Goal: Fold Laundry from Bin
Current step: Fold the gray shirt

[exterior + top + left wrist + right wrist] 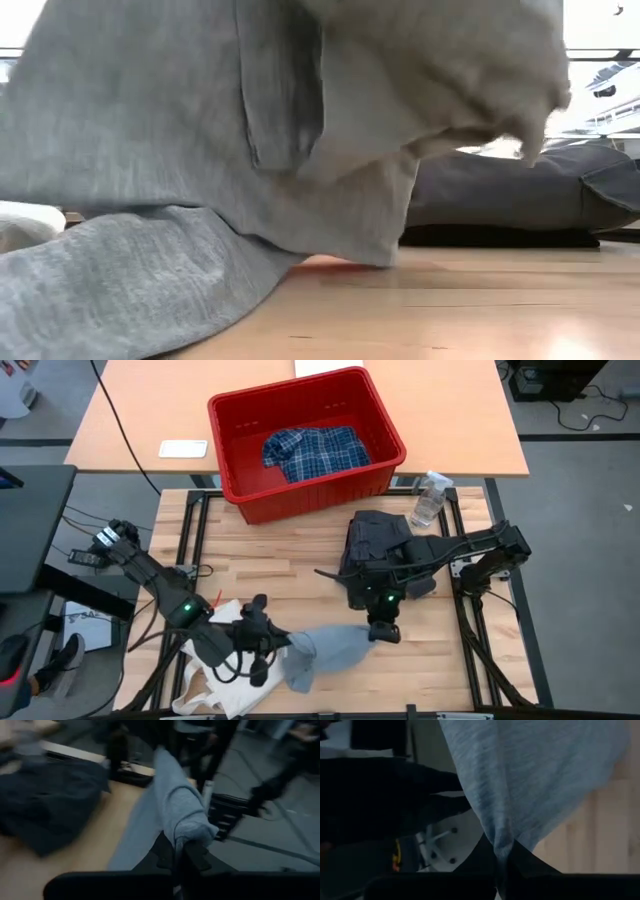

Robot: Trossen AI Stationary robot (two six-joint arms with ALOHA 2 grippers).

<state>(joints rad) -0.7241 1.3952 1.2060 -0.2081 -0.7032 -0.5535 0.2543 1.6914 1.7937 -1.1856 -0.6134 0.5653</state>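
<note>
Both arms are on the light grey garment (335,650) at the near edge of the counter (270,560). The left gripper (290,643) has its fingers clamped tight on one bunched end, and the left wrist view shows cloth pinched between them. The right gripper (382,632) is pinched shut on the other end, fabric hanging from its fingers in the right wrist view. The piece is stretched between the two, partly lifted, with its lower part dragging on the wood in the low view.

Behind the right arm sits a dark grey pile of tops (378,540), just beside a clear spray bottle (428,500). The red bin (305,440) stands at the far side with the blue-and-white plaid shirt (315,452) left inside. A cream tote bag (215,665) lies under the left arm.

The risks, as I read it: both grips look like small bunched pinches, so a hard pull apart could slip one end free. The garment hangs right at the counter's edge and could slide off. A wide swing by the right arm could also snag the dark pile.
</note>
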